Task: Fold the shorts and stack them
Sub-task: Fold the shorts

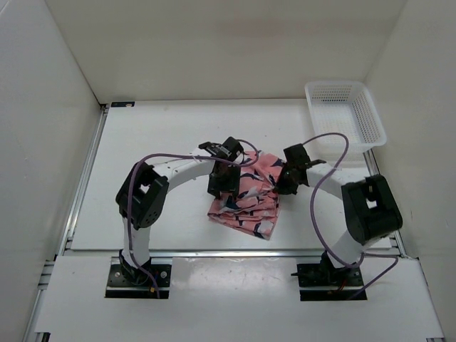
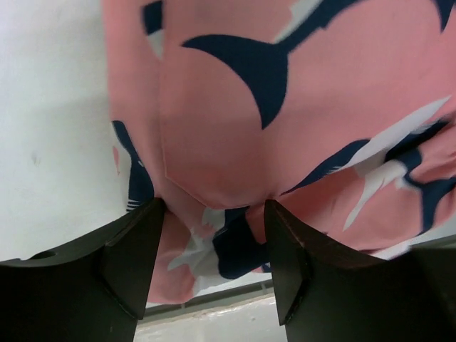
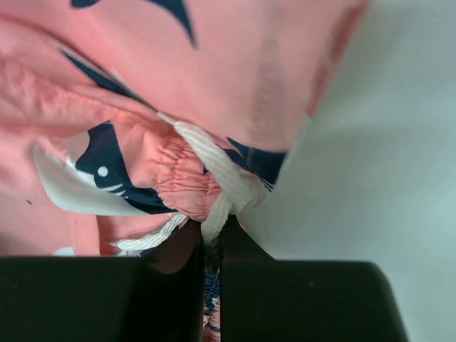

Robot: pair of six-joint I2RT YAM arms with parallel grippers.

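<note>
Now the right gripper [image 3: 211, 246] is pinched tight on the shorts [image 3: 214, 78] at their white drawstring [image 3: 217, 171], while the left gripper [image 2: 214, 217] stands parted, fabric between its jaws.

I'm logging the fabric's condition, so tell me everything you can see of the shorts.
The shorts are soft coral-pink fabric printed with navy and white fish shapes, lying folded in a rumpled bundle on the table. An elastic gathered waistband carries a white drawstring, pinched by the right gripper. The left gripper, open, straddles a fold.
</note>
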